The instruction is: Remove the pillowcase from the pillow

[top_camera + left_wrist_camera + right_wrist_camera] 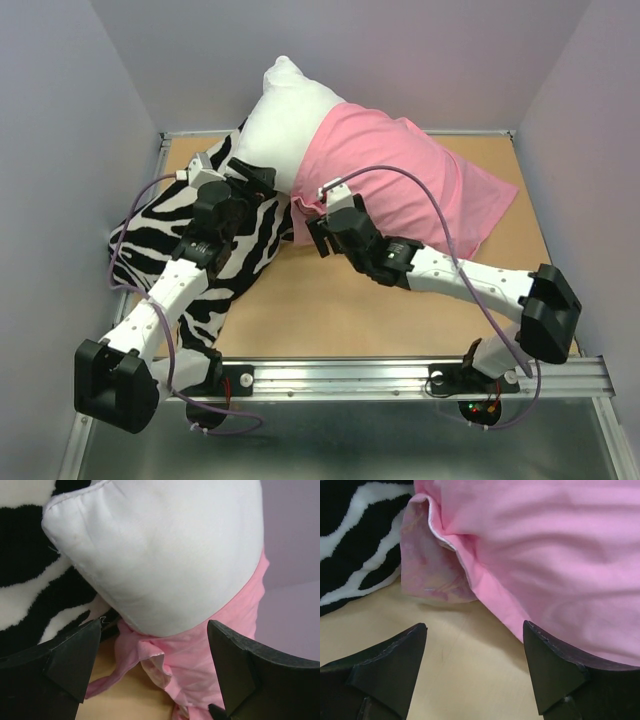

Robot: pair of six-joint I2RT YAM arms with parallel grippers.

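Note:
The white pillow (290, 115) lies at the back of the table, its left end bare and its right part inside the pink pillowcase (420, 180), which shows its matte side. My left gripper (255, 188) is open and empty just below the pillow's bare end (160, 555); the bunched case edge (150, 655) lies between its fingers. My right gripper (315, 225) is open and empty over the table, just short of the case's folded-back shiny hem (427, 565), with the pink case (545, 555) beyond it.
A black-and-white zebra-striped pillow (190, 250) lies at the left under my left arm, touching the white pillow; it also shows in the right wrist view (360, 535). The tan table (350, 310) has grey walls round it and a metal rail at the near edge.

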